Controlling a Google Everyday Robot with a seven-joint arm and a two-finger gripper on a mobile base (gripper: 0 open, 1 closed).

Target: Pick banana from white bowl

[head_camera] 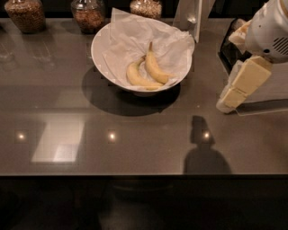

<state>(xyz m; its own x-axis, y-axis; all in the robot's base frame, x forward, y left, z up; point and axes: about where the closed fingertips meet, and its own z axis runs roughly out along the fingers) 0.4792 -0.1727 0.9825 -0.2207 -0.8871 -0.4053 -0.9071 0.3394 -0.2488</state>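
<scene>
Dark, glossy countertop (135, 148) was spread across the whole view, and small ceiling lights and a pale rectangle were mirrored in it. Three glass jars were lined up along the back edge: one of brown grain (24, 14) at the far left, a second (88, 13) beside it, and a third with paler contents (146, 7) behind the bowl. A pale upright post (193, 15) was set just behind the bowl's right rim, and a dark boxy object (227, 51) was placed at the right edge.

The white bowl (100, 51) was stood at the middle back of the counter, lined with crumpled white paper (130, 33). The banana (155, 68) was laid inside it right of centre, yellow and fairly straight, with its long thin stem pointed toward the back. A shorter, more curved banana (137, 78) was laid touching it on the left.

The gripper (231, 99), cream-coloured, was held at the right, well apart from the bowl and angled down toward the counter. It was fully open.
</scene>
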